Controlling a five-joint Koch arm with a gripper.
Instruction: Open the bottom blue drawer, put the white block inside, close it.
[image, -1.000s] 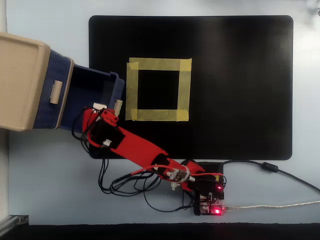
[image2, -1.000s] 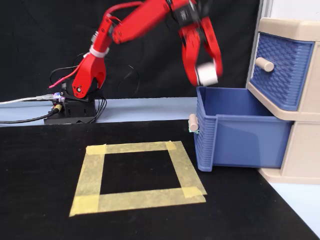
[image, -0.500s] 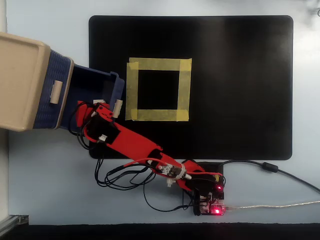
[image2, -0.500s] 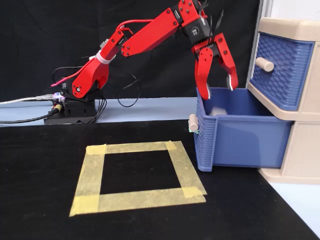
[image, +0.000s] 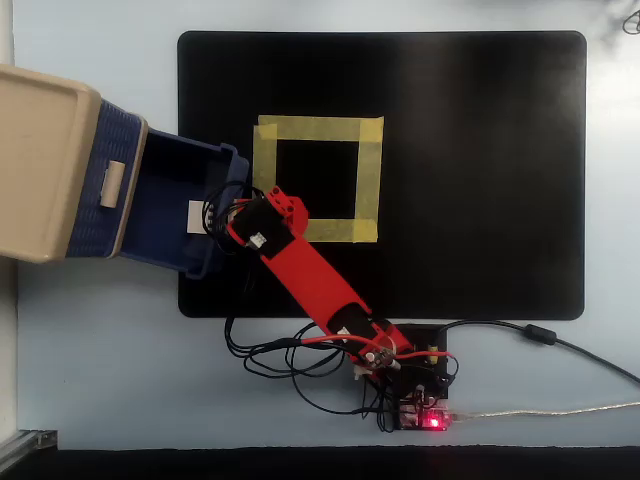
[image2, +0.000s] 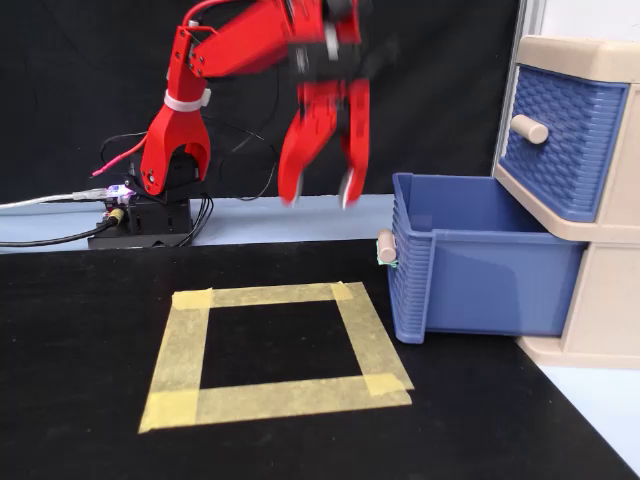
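The bottom blue drawer (image: 170, 165) stands pulled out of the beige drawer unit (image: 40, 170); in the fixed view it is at the right (image2: 480, 280) with its knob (image2: 385, 247) facing left. A white block (image: 196, 214) lies inside the drawer near its front wall; the drawer wall hides it in the fixed view. My red gripper (image2: 320, 195) is open and empty, its two fingers (image2: 292, 180) spread and hanging above the mat just left of the drawer's front. In the overhead view the gripper (image: 225, 218) is over the drawer's front edge.
The upper blue drawer (image2: 560, 140) is shut. A yellow tape square (image: 315, 128) lies on the black mat (image: 480, 180) beside the drawer. The arm's base with board and cables (image: 420, 400) sits at the mat's near edge.
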